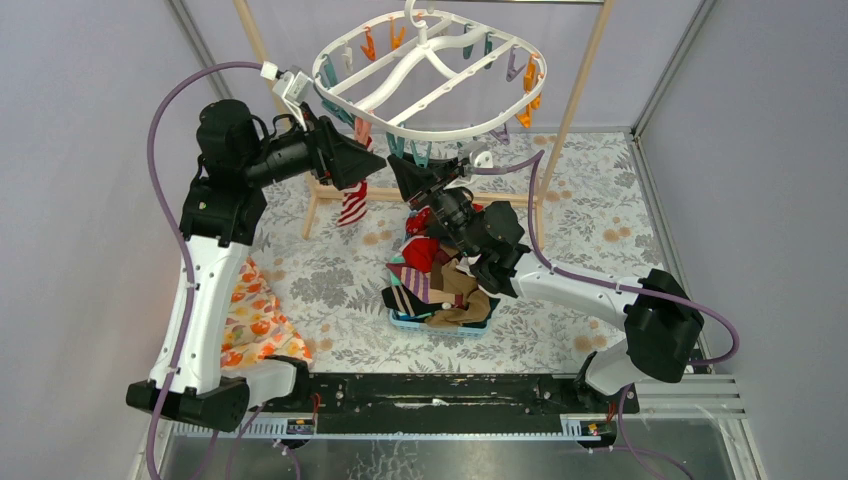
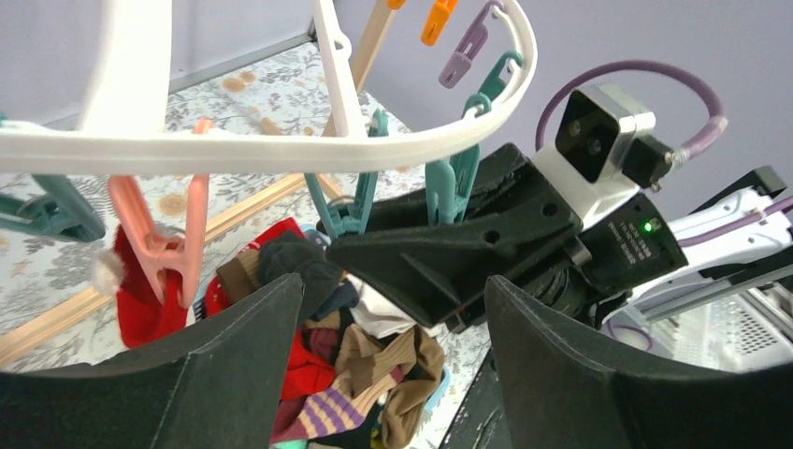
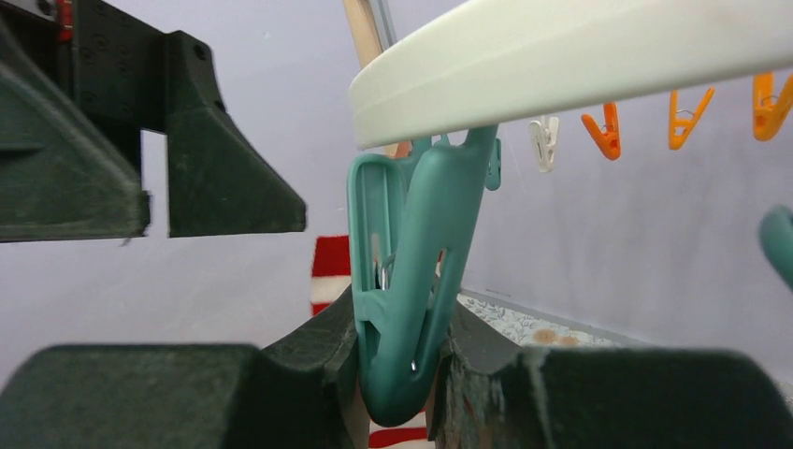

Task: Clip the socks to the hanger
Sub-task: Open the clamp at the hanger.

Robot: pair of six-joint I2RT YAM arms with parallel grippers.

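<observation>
The white oval hanger hangs at the back, with coloured pegs round its rim. My right gripper reaches up under its near rim and is shut on a teal peg, my fingers pressing both sides. My left gripper is wide open and empty just left of it, and in its own view it looks at the right gripper. A red-and-white striped sock hangs from a pink peg. The other socks lie piled in a basket below.
The wooden pole frame stands round the hanger, its base bar on the floral table cover. An orange floral cloth lies by the left arm. The teal basket sits at the table's middle. Pale lilac-grey walls enclose both sides.
</observation>
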